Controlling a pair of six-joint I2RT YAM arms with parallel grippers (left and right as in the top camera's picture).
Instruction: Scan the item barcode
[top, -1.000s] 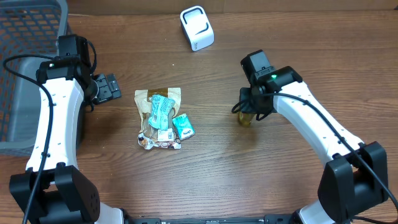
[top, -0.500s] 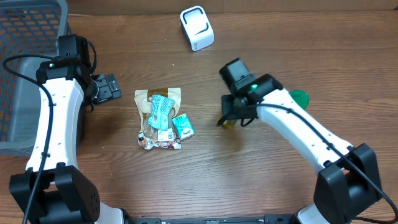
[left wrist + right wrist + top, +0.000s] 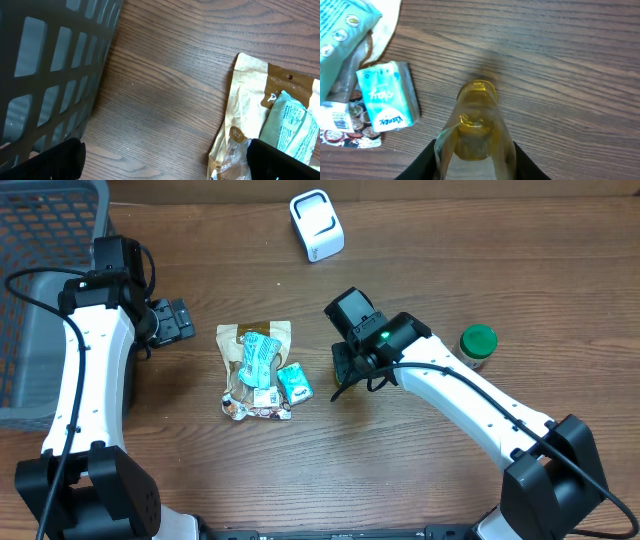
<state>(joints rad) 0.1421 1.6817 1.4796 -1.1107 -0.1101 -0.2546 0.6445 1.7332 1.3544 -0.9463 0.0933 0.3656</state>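
My right gripper [image 3: 475, 167] is shut on the item, a clear amber bottle [image 3: 476, 125] that points away from the camera above the wood. No barcode shows on it. In the overhead view the right gripper [image 3: 346, 372] hangs just right of the pile of packets [image 3: 257, 370], and the arm hides most of the bottle. The white scanner [image 3: 317, 225] stands at the back of the table. My left gripper [image 3: 178, 320] is open and holds nothing, left of the pile; in the left wrist view it [image 3: 167, 165] hovers over bare wood next to the tan pouch [image 3: 260, 115].
A teal tissue pack [image 3: 385, 97] lies at the pile's right edge, close to the held bottle. A green-lidded jar [image 3: 478, 345] stands on the right. A grey mesh basket [image 3: 45, 240] fills the far left corner.
My right arm has carried the amber bottle leftward toward the pile, uncovering the green-lidded jar. The left arm has not moved.
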